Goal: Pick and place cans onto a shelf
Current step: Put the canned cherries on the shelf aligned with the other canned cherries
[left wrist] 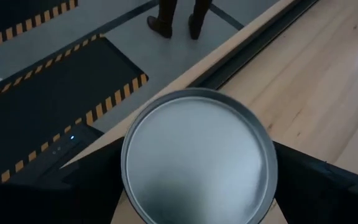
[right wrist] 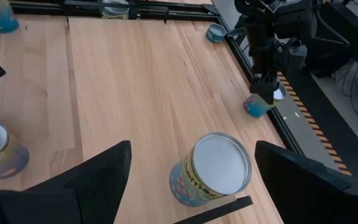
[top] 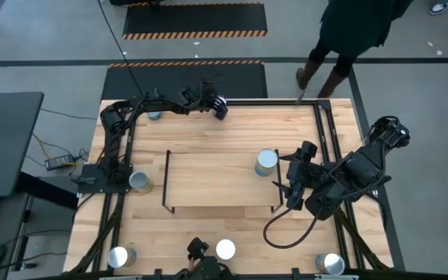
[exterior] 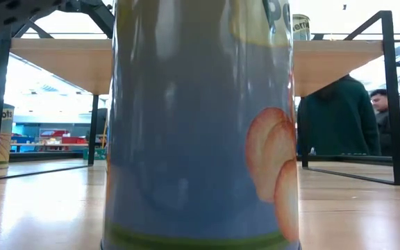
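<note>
Nearest us, our right hand [top: 292,180] stood open just beside the can [top: 267,162] on the shelf [top: 216,180], probably having placed it. Farther off, our left hand [top: 218,106] was closing on another can [left wrist: 197,155] at the desk's [top: 239,128] far edge, to carry over.

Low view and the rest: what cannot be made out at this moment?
- Low view: the front can, right at the lens, hides the left gripper and much of the shelf.
- High view: the left gripper covers the can it is closing on; the left arm half covers the far can.
- High view: the open right gripper, beside the shelf can, hides part of the shelf's end frame.
</note>
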